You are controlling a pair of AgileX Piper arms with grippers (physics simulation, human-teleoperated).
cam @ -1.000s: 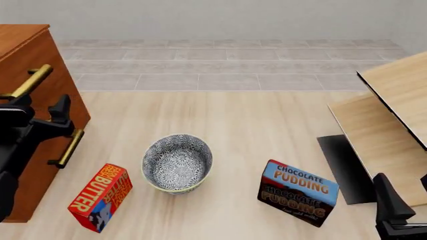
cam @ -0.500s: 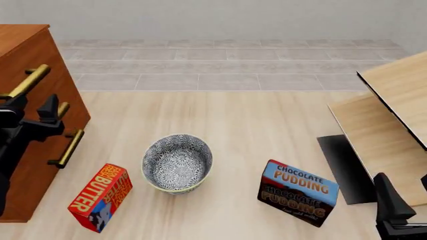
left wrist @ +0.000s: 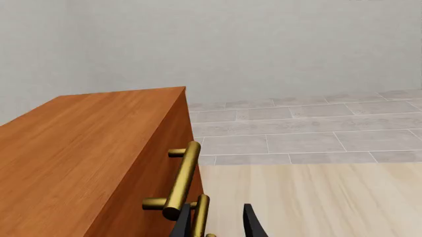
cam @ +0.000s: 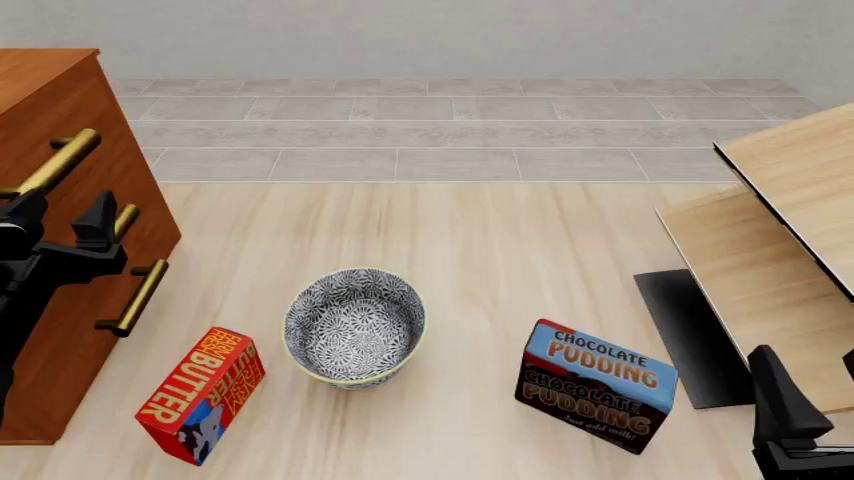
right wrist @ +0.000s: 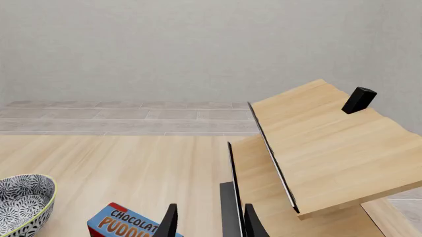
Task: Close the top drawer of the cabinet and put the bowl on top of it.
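The reddish-brown cabinet (cam: 47, 80) stands at the far left. Its top drawer's brass handle (cam: 56, 163) juts out above the two lower handles; how far the drawer sits out I cannot tell. My left gripper (cam: 60, 225) is open against the cabinet front, just below that handle. In the left wrist view the cabinet (left wrist: 92, 158) fills one side, the top handle (left wrist: 183, 178) is close ahead, and the left gripper (left wrist: 216, 224) straddles the middle handle (left wrist: 200, 213). The patterned bowl (cam: 354, 325) sits upright on the floor, also seen as bowl (right wrist: 23, 200). My right gripper (cam: 811, 385) is open at the near right, empty (right wrist: 209, 224).
A red butter box (cam: 200, 395) stands left of the bowl, near the cabinet's lower corner. A chocolate pudding box (cam: 597, 385) stands to the bowl's right. Pale light-wood furniture (cam: 774, 250) with a dark panel (cam: 687, 335) fills the right side, close to my right gripper.
My left gripper moved left, closer to the cabinet front, uncovering the middle handle; it has barely moved in the last half second. Bowl, boxes and right arm are unchanged.
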